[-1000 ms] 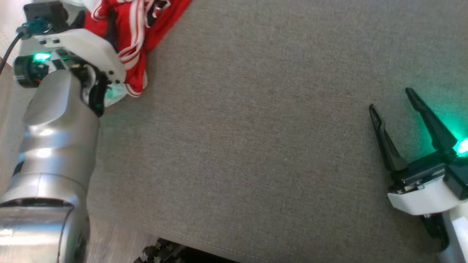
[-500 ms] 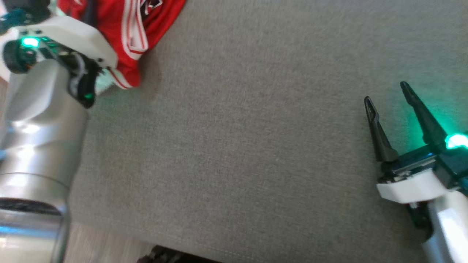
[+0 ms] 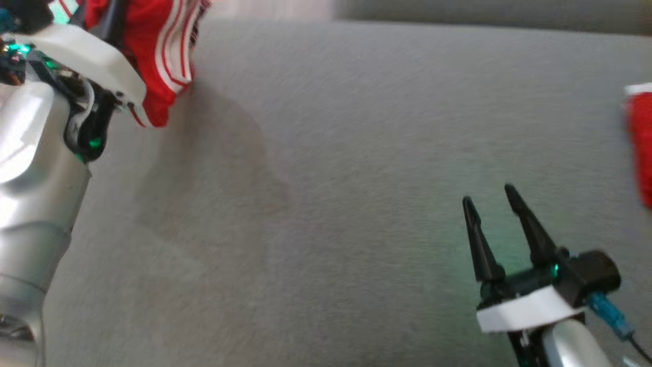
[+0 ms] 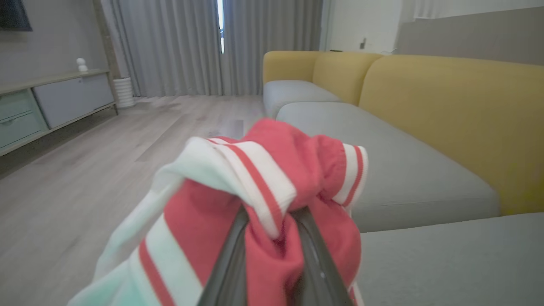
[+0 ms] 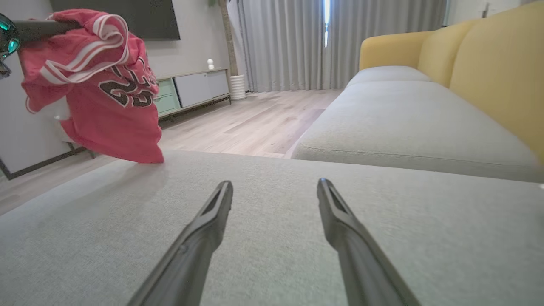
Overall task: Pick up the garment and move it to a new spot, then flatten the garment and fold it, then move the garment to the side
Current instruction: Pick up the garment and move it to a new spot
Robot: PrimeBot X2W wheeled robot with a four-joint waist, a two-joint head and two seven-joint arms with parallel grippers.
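Now | left gripper point(image 4: 272, 214) clamped on a bunched fold of the red jersey point(image 5: 106, 97), hanging over the left edge of the grey sofa cushion point(image 3: 356, 153), hem maybe brushing it | right gripper point(image 3: 491, 196) spread, empty | reckon light, limp, slippery: pinch hem corners.

Soft daylight enters through a bright slit in the curtains point(image 5: 289, 42), far beyond my right fingers point(image 5: 204, 231). My head view is blurred; a faint shadow point(image 3: 214, 168) falls well left of them, with a green glow at their base.
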